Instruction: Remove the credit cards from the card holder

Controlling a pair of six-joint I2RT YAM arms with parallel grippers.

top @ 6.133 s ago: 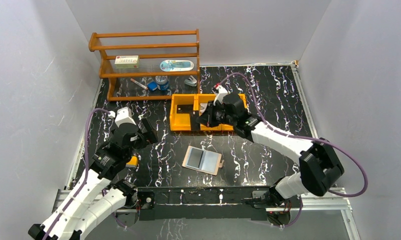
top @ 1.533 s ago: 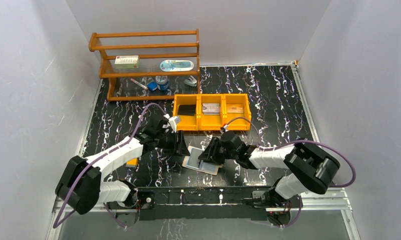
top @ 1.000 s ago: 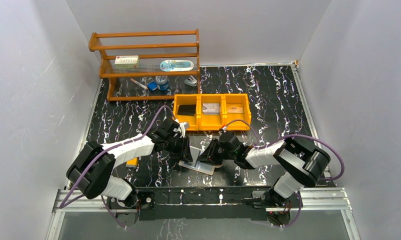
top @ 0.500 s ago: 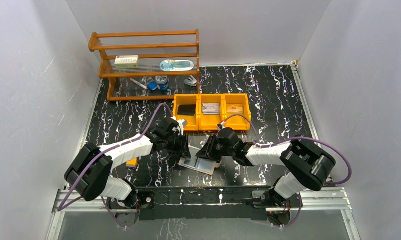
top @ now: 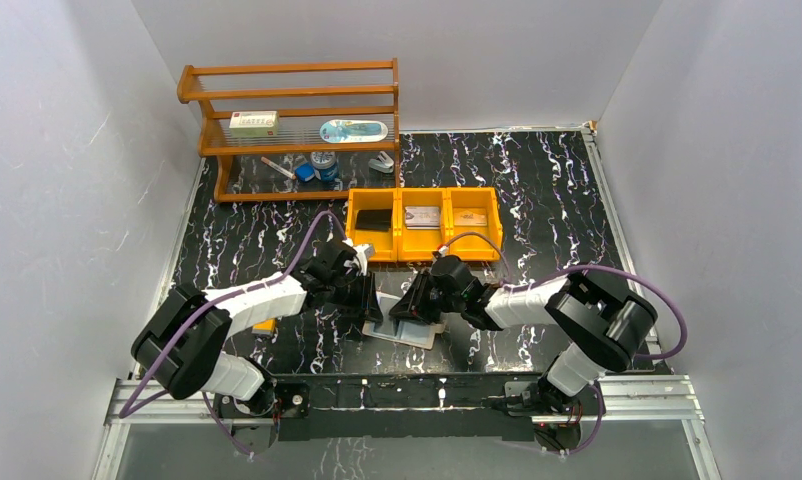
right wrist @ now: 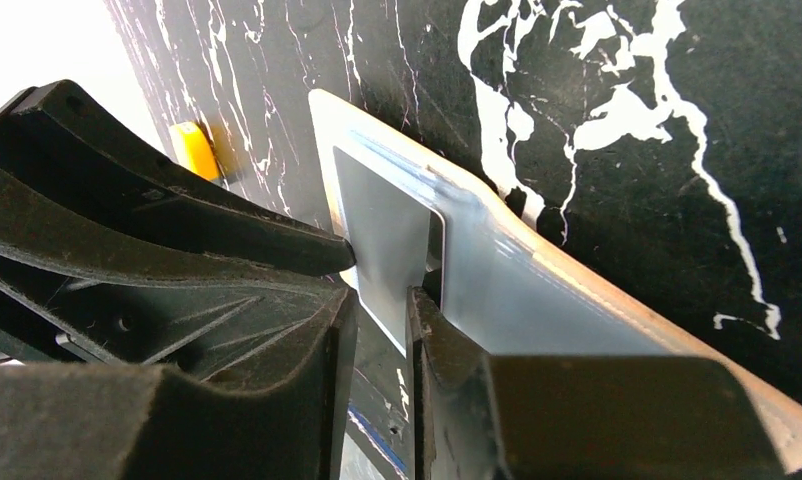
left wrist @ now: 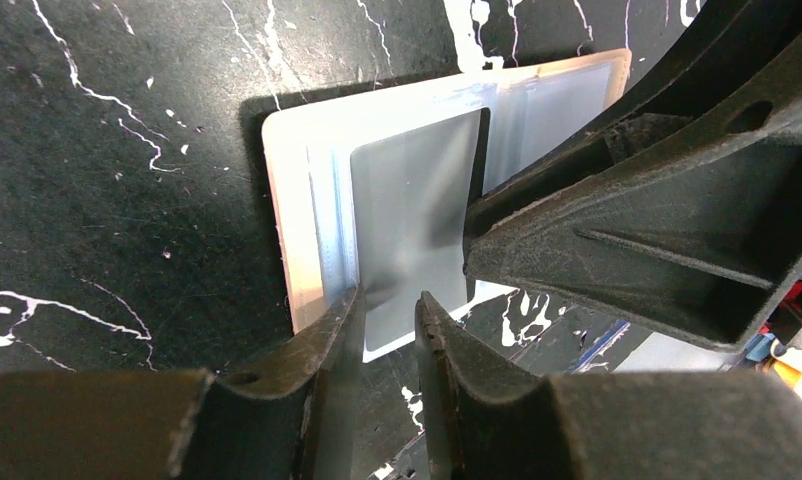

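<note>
The holder (top: 405,325) lies open on the near tabletop (top: 537,200). Left gripper (left wrist: 389,322) pinches a grey card (left wrist: 412,240) (half out); right gripper's (right wrist: 379,300) narrow jaws grip the sleeve. Next: slide it free.

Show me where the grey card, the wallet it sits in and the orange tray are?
grey card (left wrist: 409,235): left wrist view, middle of its face.
card holder (left wrist: 295,230): left wrist view, its bare beige edge.
orange tray (top: 398,218): top view, a divider wall between compartments.

Both hands, left hand (top: 370,298) and right hand (top: 414,303), meet over the card holder (top: 405,330).
</note>
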